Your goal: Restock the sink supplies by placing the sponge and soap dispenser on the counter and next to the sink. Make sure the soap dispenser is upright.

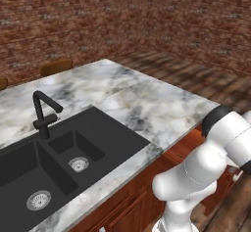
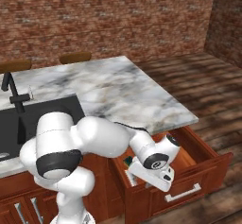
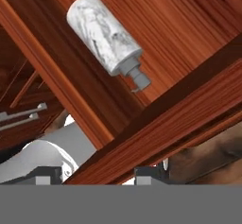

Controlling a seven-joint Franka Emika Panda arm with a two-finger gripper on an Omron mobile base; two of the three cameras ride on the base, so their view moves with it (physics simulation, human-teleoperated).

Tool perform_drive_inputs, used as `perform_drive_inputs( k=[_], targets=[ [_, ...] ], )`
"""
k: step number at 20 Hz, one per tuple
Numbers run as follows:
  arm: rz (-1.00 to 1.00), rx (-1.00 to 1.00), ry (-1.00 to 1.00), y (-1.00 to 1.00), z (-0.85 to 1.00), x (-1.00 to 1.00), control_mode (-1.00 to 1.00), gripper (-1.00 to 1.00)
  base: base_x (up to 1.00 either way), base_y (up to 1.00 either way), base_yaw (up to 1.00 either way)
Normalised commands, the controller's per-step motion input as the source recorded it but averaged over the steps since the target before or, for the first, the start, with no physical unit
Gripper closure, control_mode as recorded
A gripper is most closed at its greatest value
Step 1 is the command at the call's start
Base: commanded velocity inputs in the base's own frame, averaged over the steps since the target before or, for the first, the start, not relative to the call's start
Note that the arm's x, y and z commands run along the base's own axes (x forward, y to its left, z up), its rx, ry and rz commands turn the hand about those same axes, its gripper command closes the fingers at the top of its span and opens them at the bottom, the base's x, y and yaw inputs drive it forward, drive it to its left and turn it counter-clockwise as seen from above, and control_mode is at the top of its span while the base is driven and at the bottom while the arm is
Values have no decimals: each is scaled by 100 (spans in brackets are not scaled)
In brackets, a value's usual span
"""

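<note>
Marble bench (image 1: 147,104) beside sink (image 1: 59,162) bare; nothing restocked yet, I judge. Soap dispenser (image 3: 105,35) lies on its side in open drawer (image 2: 208,164). My gripper (image 2: 158,178) hangs over drawer; jaw width unclear. Sponge pending.

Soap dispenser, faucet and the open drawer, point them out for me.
soap dispenser (image 3: 104,34), hand view, on its body.
faucet (image 1: 44,113), left base view, on its upright stem.
open drawer (image 2: 201,171), right base view, on its front panel.
</note>
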Motion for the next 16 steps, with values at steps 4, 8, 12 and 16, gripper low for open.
perform_drive_inputs(
  k=[4,8,12,16],
  targets=[
    [0,0,2,-74,-44,-82,-100,-100,0,0,0],
    [0,0,6,-65,-37,-81,-100,-100,0,0,0],
    [-4,0,4,-14,24,2,-100,-100,0,0,0],
    [-3,-3,1,9,86,67,-100,-100,0,0,0]
  ],
)
